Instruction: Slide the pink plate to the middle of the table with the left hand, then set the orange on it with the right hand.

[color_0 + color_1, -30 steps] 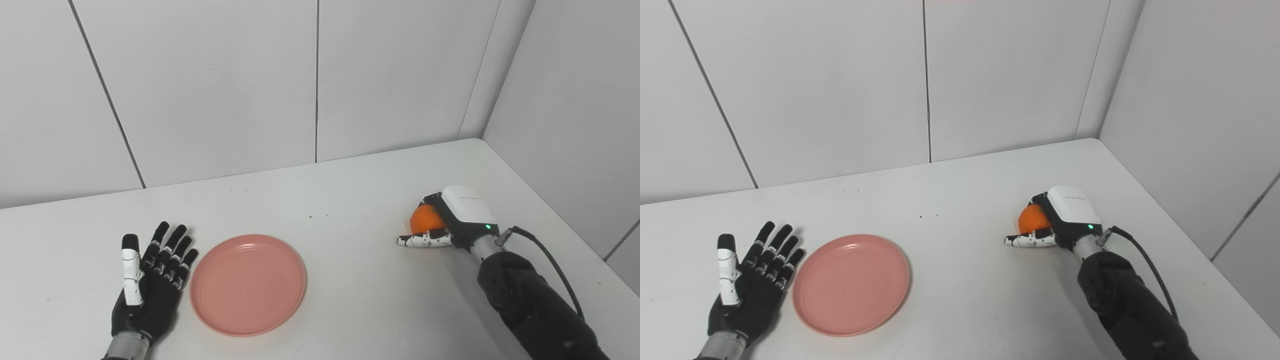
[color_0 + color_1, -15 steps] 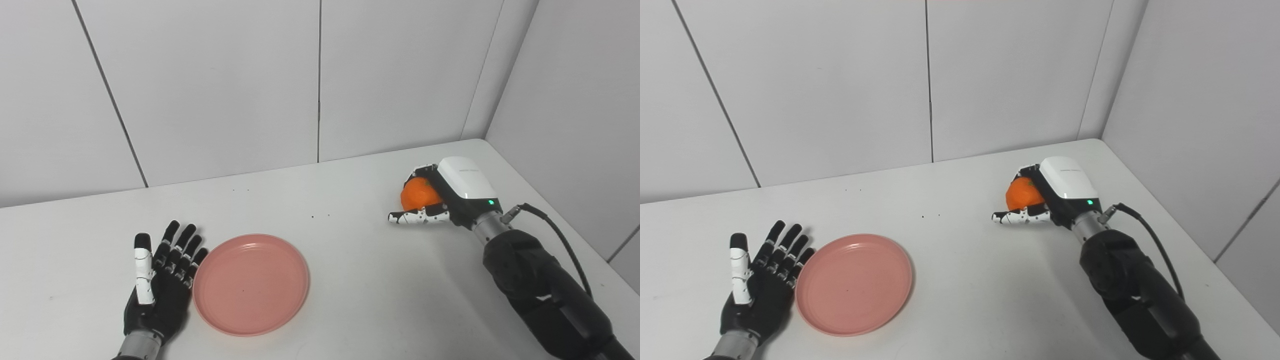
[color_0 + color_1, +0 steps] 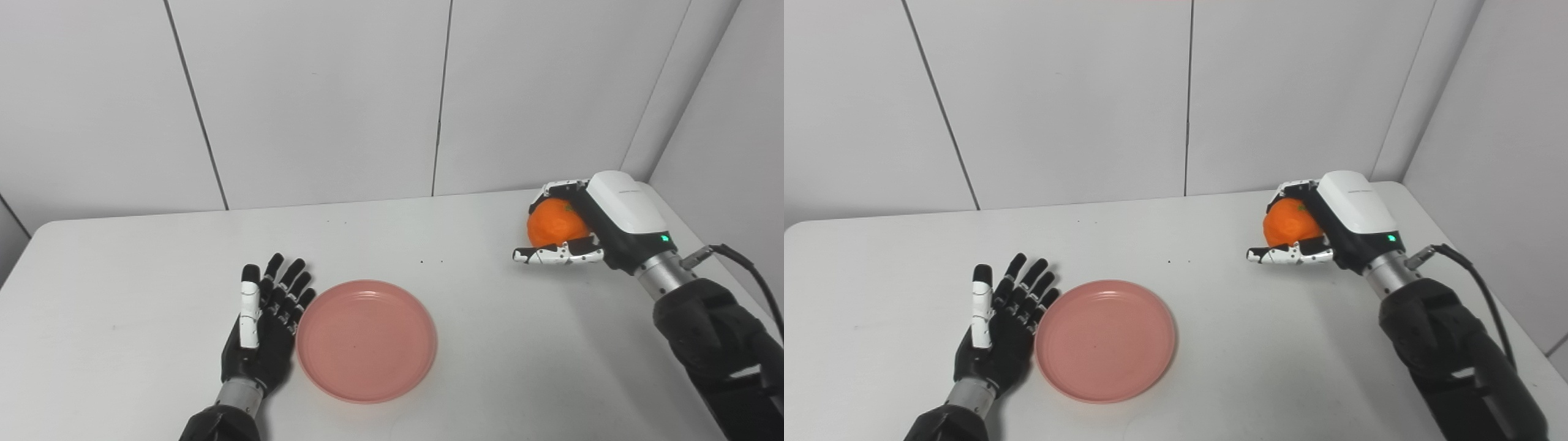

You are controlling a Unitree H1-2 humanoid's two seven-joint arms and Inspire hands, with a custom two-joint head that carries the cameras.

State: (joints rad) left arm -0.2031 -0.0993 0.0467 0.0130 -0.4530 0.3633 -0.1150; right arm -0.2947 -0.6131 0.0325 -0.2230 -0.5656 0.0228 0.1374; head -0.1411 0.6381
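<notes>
Nearest to us, our left hand (image 3: 260, 340) lies flat on the white table (image 3: 122, 318), palm up, fingers (image 3: 288, 288) spread apart and holding nothing. Its inner edge sits against the left rim of the pink plate (image 3: 366, 340); whether they truly touch we cannot tell. The plate rests flat on the table, bare inside, a little left of the table's middle.

Further back and well apart to the right, our right arm (image 3: 710, 331) reaches in from the bottom corner. Our right hand (image 3: 588, 223) is clamped on the orange (image 3: 554, 225): the fingers curl over the top of the fruit and the thumb (image 3: 551, 255) lies stretched out beneath it. The hand appears raised clear of the table, its shadow lying below it. A green light shows on the black part of that hand by the wrist.

Beyond everything, pale wall panels (image 3: 318, 98) close off the table's far edge and right side.
</notes>
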